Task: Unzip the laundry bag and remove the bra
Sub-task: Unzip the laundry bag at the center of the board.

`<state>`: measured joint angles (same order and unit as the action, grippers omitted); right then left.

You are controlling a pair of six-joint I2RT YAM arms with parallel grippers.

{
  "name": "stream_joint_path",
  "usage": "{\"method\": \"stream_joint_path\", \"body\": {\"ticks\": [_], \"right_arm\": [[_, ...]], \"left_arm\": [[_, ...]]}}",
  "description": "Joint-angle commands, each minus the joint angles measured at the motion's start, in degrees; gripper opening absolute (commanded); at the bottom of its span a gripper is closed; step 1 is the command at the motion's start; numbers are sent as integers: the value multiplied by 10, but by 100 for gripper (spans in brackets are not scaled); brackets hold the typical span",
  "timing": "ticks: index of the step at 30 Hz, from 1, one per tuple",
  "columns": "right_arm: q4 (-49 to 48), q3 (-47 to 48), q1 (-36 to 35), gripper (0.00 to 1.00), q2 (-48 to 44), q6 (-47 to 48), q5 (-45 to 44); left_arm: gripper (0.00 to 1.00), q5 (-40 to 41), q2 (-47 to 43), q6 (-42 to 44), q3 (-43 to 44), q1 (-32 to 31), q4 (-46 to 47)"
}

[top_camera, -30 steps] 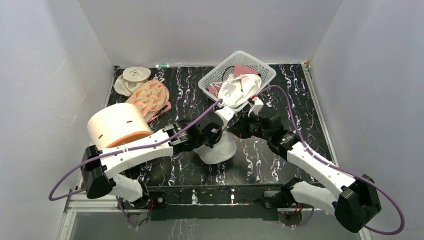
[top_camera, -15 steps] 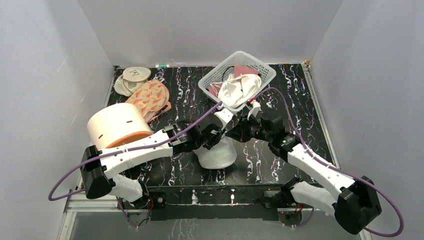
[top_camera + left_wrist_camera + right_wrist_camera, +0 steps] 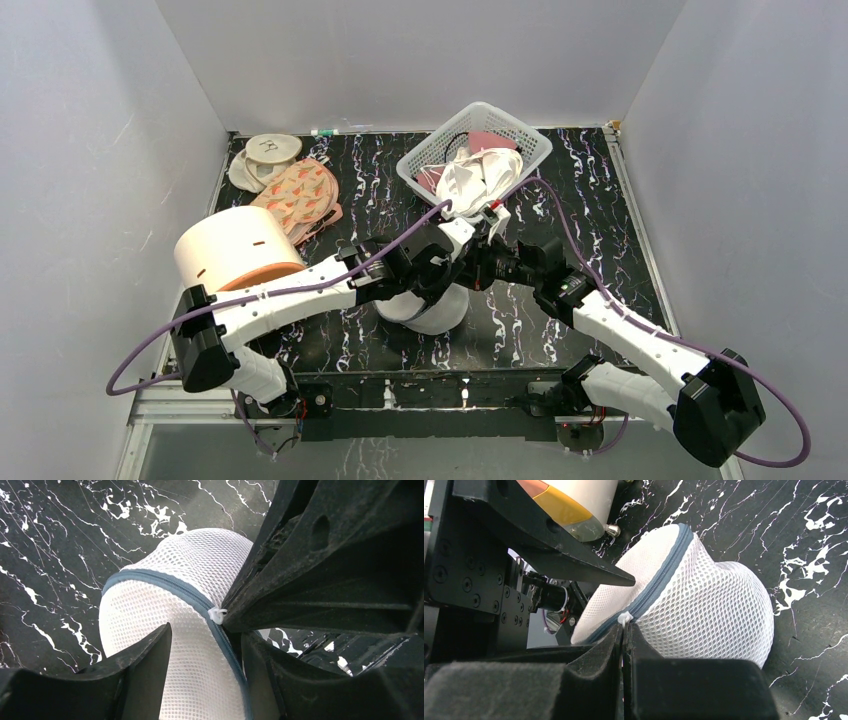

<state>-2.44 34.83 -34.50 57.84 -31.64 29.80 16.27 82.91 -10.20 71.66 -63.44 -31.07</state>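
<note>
The laundry bag (image 3: 428, 312) is a white mesh dome with a grey-blue zipper (image 3: 170, 582), lying at table centre between both arms. My right gripper (image 3: 625, 630) is shut on the small white zipper pull (image 3: 625, 618), and its black fingers reach the pull (image 3: 217, 615) from the right in the left wrist view. My left gripper (image 3: 206, 632) stands open over the bag (image 3: 165, 600), one finger (image 3: 145, 665) on the mesh and the other (image 3: 272, 675) beside the zipper, holding nothing. The bra is out of view.
A cream cylinder with an orange base (image 3: 235, 255) lies at the left, close to the left arm. Peach floral pads (image 3: 300, 195) and round white pieces (image 3: 268, 150) lie at the back left. A white lattice basket (image 3: 530, 140) holding white cloth stands behind the grippers.
My left gripper has gone from shut to open over the bag. The right gripper, still pinching the pull, has shifted left, and the bag has slid slightly left.
</note>
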Motion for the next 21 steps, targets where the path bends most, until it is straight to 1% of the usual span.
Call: {"method": "stream_joint_path", "body": {"ticks": [1,3,4,7,10,11,13,19,21], "right_arm": [[-48,7,-3,0,-17,0,2],[-44,8,-4,0,-14,3,-2],[-43,9,-4,0,-13,2,-2],[-41,11,-4,0,-13,2,-2],[-17,19,-4,0,-16,12,-23],[-8,22,-4,0,-16,14,-32],[6,25,-4,0,-16,13,-55],[48,17,-2,0,-14,-6,-171],[62,22,1,0,-8,-6,-187]], "left_arm": [[53,-20,-10,-19,10,2,-3],[52,-22,-12,-27,5,2,5],[50,-22,-12,-31,4,2,7],[35,-4,-9,-30,9,2,-4],[14,19,-13,-19,10,2,-10],[8,22,-15,-15,12,2,-13],[0,26,-21,-4,16,2,-15],[0,30,-57,38,11,2,-2],[0,26,-71,47,8,2,3]]}}
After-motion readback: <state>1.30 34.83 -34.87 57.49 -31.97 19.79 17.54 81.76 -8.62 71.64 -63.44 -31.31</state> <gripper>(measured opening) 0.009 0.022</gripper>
